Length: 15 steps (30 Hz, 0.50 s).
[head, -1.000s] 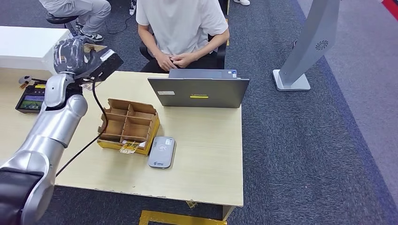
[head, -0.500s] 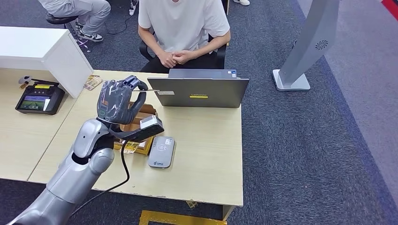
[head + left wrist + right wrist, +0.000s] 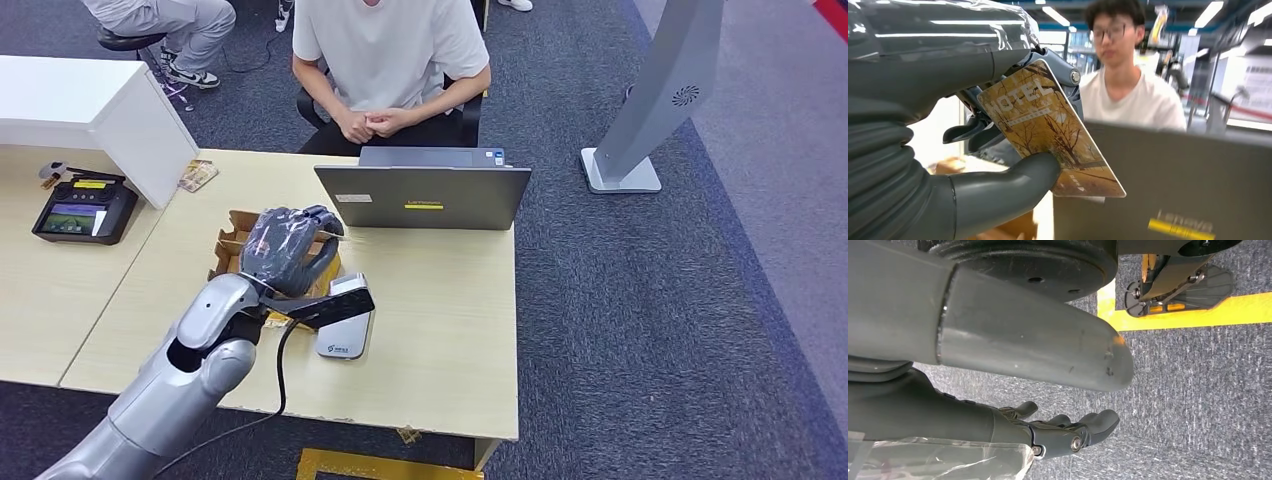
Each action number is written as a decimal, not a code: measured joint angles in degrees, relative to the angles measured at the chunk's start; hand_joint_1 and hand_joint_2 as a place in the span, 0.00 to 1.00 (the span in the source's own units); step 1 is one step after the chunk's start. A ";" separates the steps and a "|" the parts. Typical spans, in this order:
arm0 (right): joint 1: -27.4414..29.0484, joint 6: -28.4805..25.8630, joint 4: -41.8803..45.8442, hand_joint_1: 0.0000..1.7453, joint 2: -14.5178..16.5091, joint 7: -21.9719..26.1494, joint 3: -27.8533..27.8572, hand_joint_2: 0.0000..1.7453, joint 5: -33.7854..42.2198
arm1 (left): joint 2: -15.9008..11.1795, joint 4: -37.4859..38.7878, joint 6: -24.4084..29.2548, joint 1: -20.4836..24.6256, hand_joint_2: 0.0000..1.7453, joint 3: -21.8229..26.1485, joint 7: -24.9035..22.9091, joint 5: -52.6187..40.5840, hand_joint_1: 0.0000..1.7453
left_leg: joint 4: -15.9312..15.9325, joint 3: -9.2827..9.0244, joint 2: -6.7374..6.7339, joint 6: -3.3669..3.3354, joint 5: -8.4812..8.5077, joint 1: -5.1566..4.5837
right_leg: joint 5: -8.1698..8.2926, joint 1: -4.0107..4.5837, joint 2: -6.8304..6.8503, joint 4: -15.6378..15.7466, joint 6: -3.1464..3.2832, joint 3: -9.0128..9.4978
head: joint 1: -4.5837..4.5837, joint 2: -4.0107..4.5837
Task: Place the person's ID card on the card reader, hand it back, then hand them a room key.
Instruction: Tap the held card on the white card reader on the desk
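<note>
The card reader [image 3: 344, 330] lies flat near the table's [image 3: 440, 330] front edge, partly covered by the left wrist camera. Above the cardboard divider box [image 3: 238, 222] just behind it, the left hand [image 3: 288, 248] pinches the room key [image 3: 1048, 130], a card printed "HOTEL", between thumb and fingers. The laptop [image 3: 425, 195] stands at the far edge. Beyond it sits the person [image 3: 390, 60]. The right hand [image 3: 1048, 432] hangs above the carpet floor [image 3: 1193, 390], fingers apart, holding nothing.
</note>
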<state>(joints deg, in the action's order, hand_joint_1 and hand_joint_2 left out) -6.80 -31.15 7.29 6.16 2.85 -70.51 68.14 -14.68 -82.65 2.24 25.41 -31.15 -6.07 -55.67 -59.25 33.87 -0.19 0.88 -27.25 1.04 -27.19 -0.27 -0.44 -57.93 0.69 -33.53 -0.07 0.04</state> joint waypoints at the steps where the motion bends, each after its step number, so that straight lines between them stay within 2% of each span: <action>1: -0.01 0.00 -0.02 0.00 0.00 -0.03 0.00 0.00 0.07 | 0.18 1.12 -0.49 0.20 1.00 -0.17 -0.26 0.12 1.00 | 0.00 0.00 0.00 0.00 0.00 0.00 | 0.00 0.00 0.00 0.00 0.00 0.00 | 0.00 0.00; 7: -0.05 0.02 -0.14 0.00 0.00 -0.21 0.00 0.00 0.22 | 2.39 9.02 -1.00 0.92 1.00 -0.76 -1.61 -0.23 1.00 | 0.00 0.00 -0.01 0.00 0.01 0.00 | 0.01 0.00 -0.01 0.00 0.00 0.00 | 0.00 0.00; 15: -0.06 0.02 -0.19 0.00 0.00 -0.25 -0.02 0.00 0.28 | 4.20 13.93 -1.42 0.98 1.00 -1.28 -2.16 -0.68 1.00 | 0.00 0.01 0.00 0.00 0.00 0.00 | 0.00 0.00 -0.01 0.00 0.00 0.00 | 0.00 0.00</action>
<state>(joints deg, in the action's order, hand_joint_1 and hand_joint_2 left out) -6.86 -31.12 7.10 6.16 2.60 -70.53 68.42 -10.49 -68.72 0.83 26.39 -32.44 -8.23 -56.35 -59.25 33.88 -0.19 0.88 -27.25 1.04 -27.19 -0.27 -0.45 -57.93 0.69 -33.53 -0.07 0.04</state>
